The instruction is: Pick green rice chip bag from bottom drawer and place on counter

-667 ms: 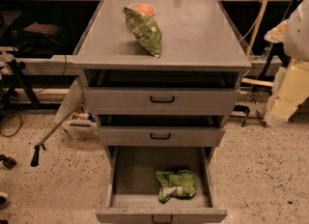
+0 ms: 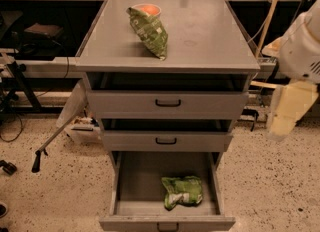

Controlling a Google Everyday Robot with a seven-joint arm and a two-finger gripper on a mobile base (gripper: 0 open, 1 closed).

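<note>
The green rice chip bag (image 2: 182, 192) lies crumpled, with a whitish patch, at the front right of the open bottom drawer (image 2: 137, 183). The drawer is pulled fully out from the grey cabinet. The counter (image 2: 205, 36) is the cabinet's flat grey top. My gripper (image 2: 289, 110) shows as a cream-coloured part hanging below the white arm at the right edge. It is beside the cabinet at about the height of the top drawer, well above and to the right of the bag, and holds nothing that I can see.
A darker olive-green pointed bag (image 2: 150, 31) lies on the counter next to an orange-filled bowl (image 2: 148, 10). The two upper drawers (image 2: 167, 103) are slightly open. A stick-like tool (image 2: 50, 143) and a plastic bag lean on the floor to the left. A wooden pole (image 2: 267, 18) stands at the right.
The arm at the right edge has shifted slightly downward. The bags and drawers have not moved.
</note>
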